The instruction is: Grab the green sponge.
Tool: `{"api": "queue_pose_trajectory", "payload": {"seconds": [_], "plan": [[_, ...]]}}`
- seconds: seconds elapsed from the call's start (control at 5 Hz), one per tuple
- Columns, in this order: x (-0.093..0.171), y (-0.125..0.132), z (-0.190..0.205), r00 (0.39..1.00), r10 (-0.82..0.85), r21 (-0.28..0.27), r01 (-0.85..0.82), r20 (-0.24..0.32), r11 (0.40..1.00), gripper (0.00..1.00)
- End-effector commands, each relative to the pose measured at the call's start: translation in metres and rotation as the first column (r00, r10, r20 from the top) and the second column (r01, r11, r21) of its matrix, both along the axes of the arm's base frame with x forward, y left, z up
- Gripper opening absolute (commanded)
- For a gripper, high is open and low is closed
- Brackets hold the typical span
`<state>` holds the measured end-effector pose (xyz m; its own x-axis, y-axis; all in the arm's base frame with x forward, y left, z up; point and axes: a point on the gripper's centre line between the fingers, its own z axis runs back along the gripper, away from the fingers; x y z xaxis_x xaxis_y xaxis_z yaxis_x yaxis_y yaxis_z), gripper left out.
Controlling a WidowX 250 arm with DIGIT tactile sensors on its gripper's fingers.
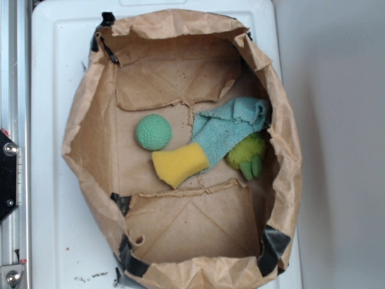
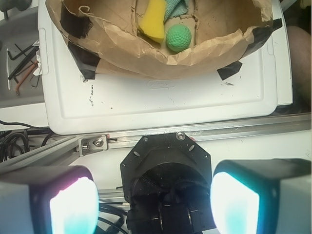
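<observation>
The green sponge [image 1: 153, 132] is round and dimpled, lying on the floor of an open brown paper bag [image 1: 84, 129], left of centre. In the wrist view the green sponge [image 2: 178, 37] shows far off at the top, just behind the bag's near wall [image 2: 146, 61]. My gripper [image 2: 153, 204] is open, its two pale glowing pads [image 2: 73, 207] wide apart with nothing between them. It hangs over the black robot base [image 2: 165, 170], well short of the bag. The exterior view does not show the gripper.
A yellow sponge [image 1: 179, 164] lies right beside the green one, also seen as the yellow sponge [image 2: 153, 22]. A teal cloth [image 1: 231, 126] and a fuzzy lime toy [image 1: 248, 155] fill the bag's right side. The bag rests on a white tray [image 1: 48, 180]; an aluminium rail [image 2: 195, 131] runs along it.
</observation>
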<state>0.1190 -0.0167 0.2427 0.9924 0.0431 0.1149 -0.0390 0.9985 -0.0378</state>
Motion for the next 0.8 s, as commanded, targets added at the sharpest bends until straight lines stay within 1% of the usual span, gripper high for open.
{"api": "queue_pose_trajectory", "payload": {"seconds": [0.0, 0.2, 0.4, 0.6], "plan": [[0.0, 0.0, 0.0, 1.0, 0.0, 0.0, 0.0, 0.0, 1.0, 1.0], [0.039, -0.004, -0.004, 0.996, -0.032, -0.043, 0.035, 0.082, 0.998, 1.0], [0.076, 0.001, -0.008, 0.987, -0.037, -0.041, 0.044, 0.159, 0.998, 1.0], [0.109, 0.012, -0.018, 0.981, -0.042, 0.003, 0.042, 0.188, 0.999, 1.0]]}}
